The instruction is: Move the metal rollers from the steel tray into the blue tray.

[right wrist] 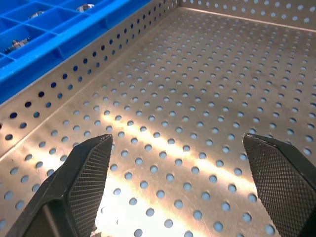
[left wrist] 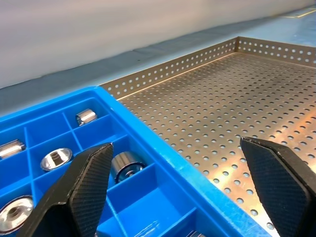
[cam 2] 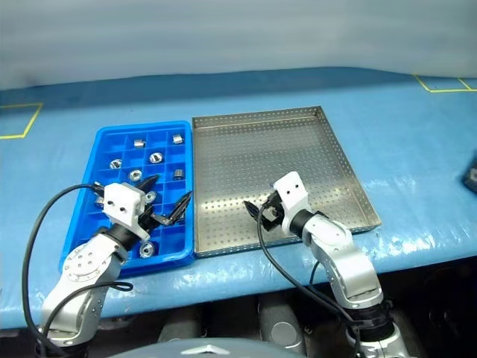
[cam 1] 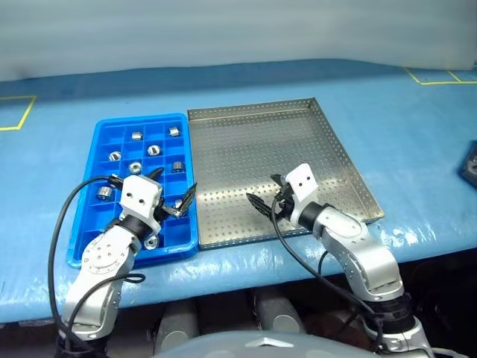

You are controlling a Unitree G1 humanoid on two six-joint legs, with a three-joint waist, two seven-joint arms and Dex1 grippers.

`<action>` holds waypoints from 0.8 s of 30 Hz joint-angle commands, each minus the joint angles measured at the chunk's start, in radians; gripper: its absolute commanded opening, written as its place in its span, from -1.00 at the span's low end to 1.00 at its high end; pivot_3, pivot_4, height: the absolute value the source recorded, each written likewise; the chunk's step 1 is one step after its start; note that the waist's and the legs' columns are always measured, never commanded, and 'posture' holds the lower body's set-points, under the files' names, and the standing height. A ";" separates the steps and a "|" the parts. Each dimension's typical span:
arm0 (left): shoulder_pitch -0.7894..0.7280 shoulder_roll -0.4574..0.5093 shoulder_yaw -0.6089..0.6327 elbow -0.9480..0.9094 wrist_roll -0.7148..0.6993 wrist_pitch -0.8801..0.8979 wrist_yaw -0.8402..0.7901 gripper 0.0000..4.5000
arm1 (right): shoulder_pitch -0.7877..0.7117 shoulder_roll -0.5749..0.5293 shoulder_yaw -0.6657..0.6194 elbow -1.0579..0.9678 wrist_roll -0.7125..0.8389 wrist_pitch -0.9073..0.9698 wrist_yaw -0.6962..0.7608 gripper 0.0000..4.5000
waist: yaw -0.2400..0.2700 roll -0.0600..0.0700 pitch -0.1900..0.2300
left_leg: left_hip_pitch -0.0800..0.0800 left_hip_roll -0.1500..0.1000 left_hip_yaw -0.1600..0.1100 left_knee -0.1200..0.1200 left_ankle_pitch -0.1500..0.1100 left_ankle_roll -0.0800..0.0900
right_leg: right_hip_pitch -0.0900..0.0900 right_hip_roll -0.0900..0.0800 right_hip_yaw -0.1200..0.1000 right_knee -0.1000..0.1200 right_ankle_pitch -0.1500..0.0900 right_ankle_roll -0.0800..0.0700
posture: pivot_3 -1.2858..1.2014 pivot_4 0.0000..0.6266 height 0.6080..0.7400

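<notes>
Zero rollers [cam 1: 137,136] left on the steel tray [cam 1: 328,142], as far as you can see; they all sit in the blue tray [cam 1: 104,131]. Your left gripper [cam 1: 170,192] hangs wide over it, right gripper [cam 1: 266,192] wide over bare steel. Looks done.

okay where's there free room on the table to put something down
The steel tray floor is bare out to its rim, apart from the right hand over its near edge. The blue tray is crowded with metal rollers and the left hand.
</notes>
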 commanded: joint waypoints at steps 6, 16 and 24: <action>0.021 0.014 0.022 -0.019 -0.015 -0.005 -0.020 1.00 | 0.003 -0.017 -0.011 -0.040 0.022 -0.020 0.029 0.98 | -0.010 0.000 0.000 | 0.008 0.000 0.000 0.000 0.000 0.000 | 0.008 0.000 0.001 0.000 -0.003 -0.006 | -0.06 -0.52 1.00; 0.055 0.003 0.026 -0.036 -0.010 -0.011 -0.007 1.00 | -0.014 -0.023 0.005 -0.025 0.024 -0.019 0.046 0.98 | -0.003 0.000 0.000 | 0.008 0.000 0.000 0.000 0.000 0.000 | 0.007 0.000 0.001 0.000 -0.003 -0.005 | -0.04 -0.52 1.00; 0.061 0.003 0.028 -0.041 -0.012 -0.011 0.001 1.00 | -0.016 -0.027 0.010 -0.019 0.019 -0.019 0.051 0.98 | 0.005 0.000 0.000 | 0.008 0.000 0.000 0.000 0.000 0.000 | 0.007 0.000 0.001 0.000 -0.003 -0.005 | -0.03 -0.52 1.00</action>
